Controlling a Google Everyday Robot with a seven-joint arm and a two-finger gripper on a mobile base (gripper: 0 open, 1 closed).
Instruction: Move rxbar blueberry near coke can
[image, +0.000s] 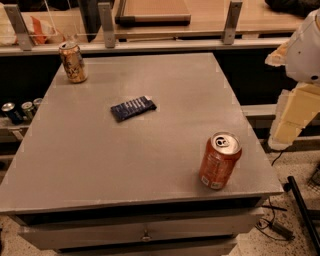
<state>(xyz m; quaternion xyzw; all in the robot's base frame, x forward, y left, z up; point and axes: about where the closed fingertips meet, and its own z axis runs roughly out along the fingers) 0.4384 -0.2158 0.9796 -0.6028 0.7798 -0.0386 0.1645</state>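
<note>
- Only one camera view here, looking down at a grey table (100, 165) from the front.
- The rxbar blueberry (133, 108) lies flat roughly mid-table, a bit toward the back and left of centre. It's turned at a slight angle, with pale lettering facing up. Nothing is touching it.
- The coke can (220, 160) stands upright near the front right corner, silver top and pull tab showing. It's well apart from the bar, with bare tabletop between them.
- A gold-brown patterned can (73, 62) stands upright at the back left corner, also well away from the bar.
- The gripper (286, 131) hangs off the right edge of the picture, out past the table's right side and above the floor. It's the cream-coloured blocky bit under a white rounded arm section (306, 50). Honestly can't tell if it's wide or narrow from this angle. It's nowhere near the bar or either can.
- On the left, down below table level, a few blue cans (20, 110) sit on a shelf.
- Under the tabletop there's a drawer (145, 234) with a small knob.
</note>
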